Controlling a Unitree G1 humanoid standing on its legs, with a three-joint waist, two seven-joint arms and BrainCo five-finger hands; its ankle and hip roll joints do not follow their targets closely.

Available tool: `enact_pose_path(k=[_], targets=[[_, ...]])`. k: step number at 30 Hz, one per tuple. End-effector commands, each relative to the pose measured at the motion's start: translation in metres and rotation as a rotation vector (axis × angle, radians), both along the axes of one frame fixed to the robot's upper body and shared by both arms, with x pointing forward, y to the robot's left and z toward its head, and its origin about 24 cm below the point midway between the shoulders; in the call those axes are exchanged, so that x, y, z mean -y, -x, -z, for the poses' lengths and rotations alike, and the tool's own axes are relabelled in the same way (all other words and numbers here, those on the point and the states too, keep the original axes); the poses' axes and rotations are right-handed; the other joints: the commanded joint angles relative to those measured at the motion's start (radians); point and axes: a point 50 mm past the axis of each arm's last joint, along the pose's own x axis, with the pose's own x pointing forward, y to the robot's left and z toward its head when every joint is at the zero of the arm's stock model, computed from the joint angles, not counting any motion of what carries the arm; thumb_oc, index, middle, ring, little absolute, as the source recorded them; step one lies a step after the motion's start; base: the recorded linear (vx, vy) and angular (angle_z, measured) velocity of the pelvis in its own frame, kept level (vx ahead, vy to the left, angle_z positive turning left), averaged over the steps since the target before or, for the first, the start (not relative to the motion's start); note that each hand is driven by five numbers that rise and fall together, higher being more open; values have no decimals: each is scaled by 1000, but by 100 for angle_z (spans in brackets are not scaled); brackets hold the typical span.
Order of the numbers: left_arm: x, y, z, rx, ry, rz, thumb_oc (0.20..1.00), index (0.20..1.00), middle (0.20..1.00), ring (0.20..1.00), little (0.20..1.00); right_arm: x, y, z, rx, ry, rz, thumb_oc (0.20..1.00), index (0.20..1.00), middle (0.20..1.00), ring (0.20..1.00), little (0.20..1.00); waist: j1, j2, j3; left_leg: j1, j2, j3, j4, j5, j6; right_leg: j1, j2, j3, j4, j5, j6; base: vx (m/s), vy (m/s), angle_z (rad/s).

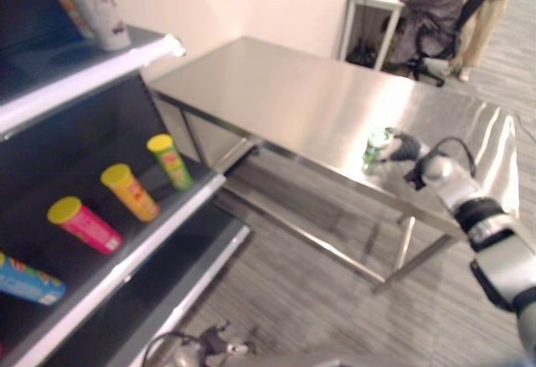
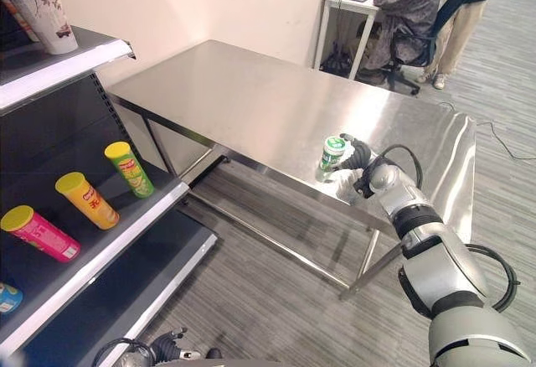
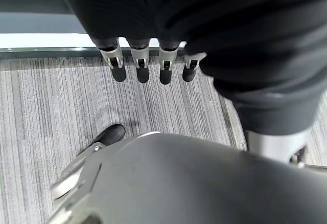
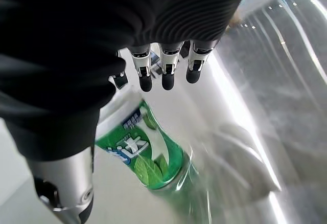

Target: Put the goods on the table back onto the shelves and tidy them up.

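The right hand reached a green canister standing near the steel table's front edge, fingers straight, not yet closed; left hand relaxed, low over the floor; judged step: grasping; next, closing fingers round the canister, then carrying it to the shelf.

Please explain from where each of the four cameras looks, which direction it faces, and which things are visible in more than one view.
Left eye view: on the head, facing down at the steel table and dark shelf unit; right hand reaches in.
Right eye view: beside it, same scene; right hand by the green-and-white canister.
Left wrist view: on the left wrist, facing the grey striped floor; left hand, fingers straight.
Right wrist view: on the right wrist, facing the table; fingers over the canister, not closed.
Shared: both eyes and the right wrist show the canister.
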Motion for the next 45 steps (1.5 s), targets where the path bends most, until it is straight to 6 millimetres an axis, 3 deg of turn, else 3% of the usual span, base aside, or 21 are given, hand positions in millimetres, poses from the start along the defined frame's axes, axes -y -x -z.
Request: enact_pose_path(k=[1, 15, 23, 45], targets=[[-1, -8, -1, 3, 3, 11, 1000, 1000, 1000, 1000, 1000, 5, -12, -33, 74, 8, 18, 1000, 1000, 1000, 1000, 1000, 51, -15, 12, 23, 27, -52, 0, -113, -8, -16, -88, 28, 52, 107, 35, 0, 0, 0], [-3, -4, 0, -1, -3, -2, 1000, 1000, 1000, 1000, 1000, 5, -14, -41, 133, -9, 47, 1000, 1000, 1000, 1000, 1000, 66, -15, 7, 17, 23, -62, 0, -113, -7, -9, -90, 13, 47, 112, 35, 0, 0, 0], [-4, -6, -1, 9, -11, -11, 1000, 1000, 1000, 1000, 1000, -6, -17, -55, 212, -13, 11, 1000, 1000, 1000, 1000, 1000, 62, -15, 11, 16, 24, -61, 0, -115, -7, -10, -88, 15, 45, 108, 35, 0, 0, 0], [-5, -9, -2, 11, -8, -2, 1000, 1000, 1000, 1000, 1000, -9, -20, -39, 104, 70, 17, 1000, 1000, 1000, 1000, 1000, 82, -21, 12, 2, 21, -76, 0, -112, -8, -8, -88, -2, 44, 113, 35, 5, 0, 2]])
